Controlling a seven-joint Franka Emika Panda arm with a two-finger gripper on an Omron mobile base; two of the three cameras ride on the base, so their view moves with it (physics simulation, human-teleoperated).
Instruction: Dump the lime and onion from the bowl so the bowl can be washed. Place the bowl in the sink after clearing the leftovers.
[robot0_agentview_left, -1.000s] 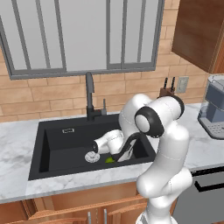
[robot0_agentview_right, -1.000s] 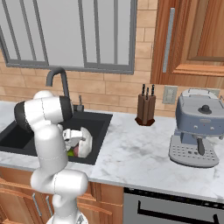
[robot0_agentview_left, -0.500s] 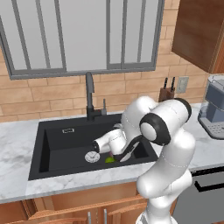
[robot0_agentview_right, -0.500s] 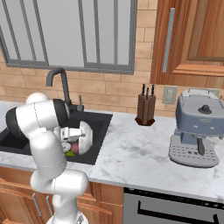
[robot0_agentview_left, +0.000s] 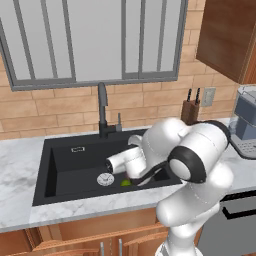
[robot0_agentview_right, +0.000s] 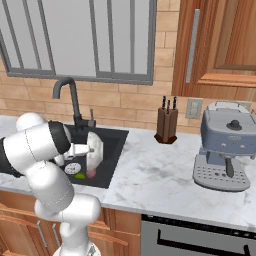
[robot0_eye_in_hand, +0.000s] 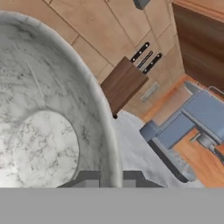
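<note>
The marbled bowl (robot0_agentview_right: 95, 151) stands tipped on its edge above the right part of the black sink (robot0_agentview_right: 113, 138), its inside facing the hand. My gripper (robot0_agentview_right: 86, 149) is shut on the bowl's rim. In the hand view the empty bowl (robot0_eye_in_hand: 43, 144) takes up the left half, and its rim runs down between my fingertips at my gripper (robot0_eye_in_hand: 111, 179). The lime (robot0_agentview_right: 80, 175) lies on the sink floor below the bowl, with the onion (robot0_agentview_right: 91, 173) beside it to the right. The lime (robot0_agentview_left: 125, 182) also shows near the front wall of the sink (robot0_agentview_left: 75, 160).
A round silver drain (robot0_agentview_left: 105, 179) sits left of the lime. The black faucet (robot0_agentview_left: 102, 105) rises behind the basin. On the marble counter to the right stand a knife block (robot0_agentview_right: 166, 125) and a coffee machine (robot0_agentview_right: 227, 147).
The arm's elbow has swung forward and the hand has rolled, tipping the bowl further onto its edge. The lime has stayed on the sink floor.
</note>
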